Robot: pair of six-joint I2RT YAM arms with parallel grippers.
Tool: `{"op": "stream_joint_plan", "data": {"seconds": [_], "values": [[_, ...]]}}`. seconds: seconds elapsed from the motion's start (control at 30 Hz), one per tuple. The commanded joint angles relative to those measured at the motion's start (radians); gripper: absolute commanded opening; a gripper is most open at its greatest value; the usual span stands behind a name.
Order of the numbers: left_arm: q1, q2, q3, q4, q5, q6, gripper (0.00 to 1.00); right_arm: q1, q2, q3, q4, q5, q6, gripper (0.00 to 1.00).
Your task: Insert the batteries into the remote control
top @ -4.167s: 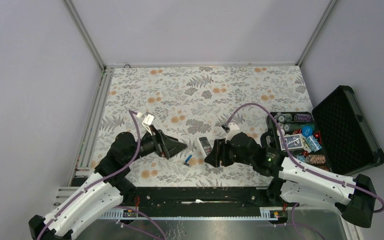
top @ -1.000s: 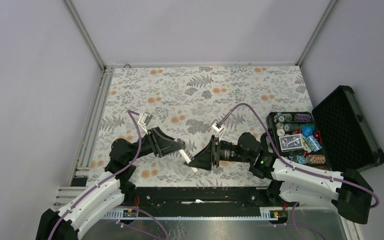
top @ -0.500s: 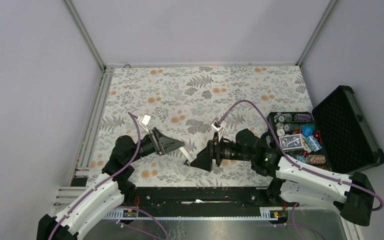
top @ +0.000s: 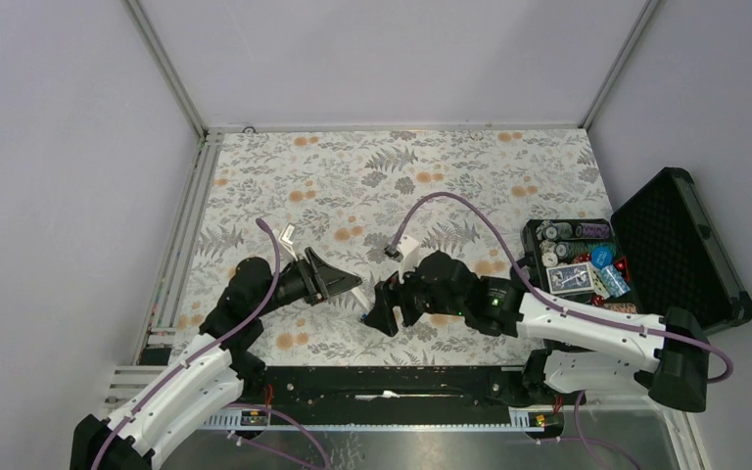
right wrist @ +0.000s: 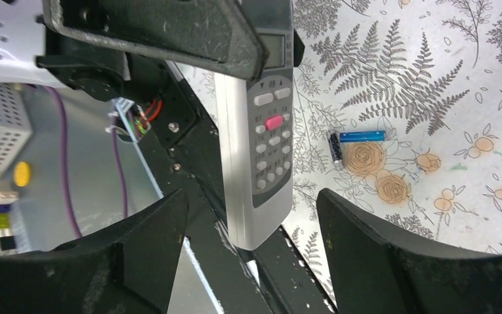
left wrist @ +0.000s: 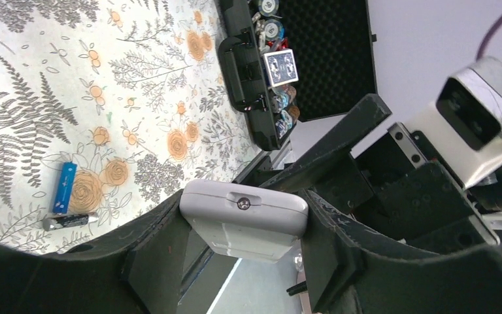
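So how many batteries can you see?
2: a blue battery lies on the flowery mat, and a darker one lies crosswise at its end. More may be hidden.

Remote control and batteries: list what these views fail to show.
Remote control: right wrist view shows only its button face, so the battery bay is unseen; left gripper partly hides its screen.
Left wrist view: only one end shows between the fingers.
Dark battery beside the blue battery: label too small to read.

White-shelled arm links (top: pixel 587 333), bulky black joints (top: pixel 250 284), looping purple cables (top: pixel 450 199), small silver-and-white wrist cameras (left wrist: pixel 477 114) on white brackets.
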Motion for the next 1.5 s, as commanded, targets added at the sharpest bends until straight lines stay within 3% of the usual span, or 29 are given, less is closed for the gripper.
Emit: {"op": "stream_joint_plan", "data": {"seconds": [0.0, 0.37, 0.63, 0.77, 0.97, 1.17, 1.27, 1.47], "values": [[0.005, -0.018, 0.060, -0.031, -0.046, 0.031, 0.00, 0.061, 0.047, 0.082, -0.074, 0.159, -0.081, 0.77], [0.007, -0.020, 0.069, -0.062, -0.057, 0.041, 0.00, 0.181, 0.169, 0.167, -0.141, 0.386, -0.107, 0.66], [0.007, -0.021, 0.066, -0.058, -0.051, 0.037, 0.00, 0.208, 0.224, 0.187, -0.146, 0.457, -0.103, 0.54], [0.007, -0.020, 0.063, -0.056, -0.048, 0.035, 0.00, 0.217, 0.253, 0.200, -0.147, 0.469, -0.103, 0.39], [0.007, -0.021, 0.055, -0.046, -0.043, 0.032, 0.00, 0.219, 0.258, 0.208, -0.153, 0.471, -0.102, 0.00], [0.007, -0.015, 0.051, -0.015, -0.028, 0.044, 0.40, 0.219, 0.248, 0.202, -0.156, 0.446, -0.084, 0.00], [0.008, -0.001, 0.058, 0.010, 0.029, 0.050, 0.47, 0.220, 0.252, 0.209, -0.158, 0.441, -0.074, 0.00], [0.013, 0.043, 0.152, -0.038, 0.121, 0.125, 0.79, 0.220, 0.204, 0.223, -0.196, 0.433, -0.035, 0.00]]}}
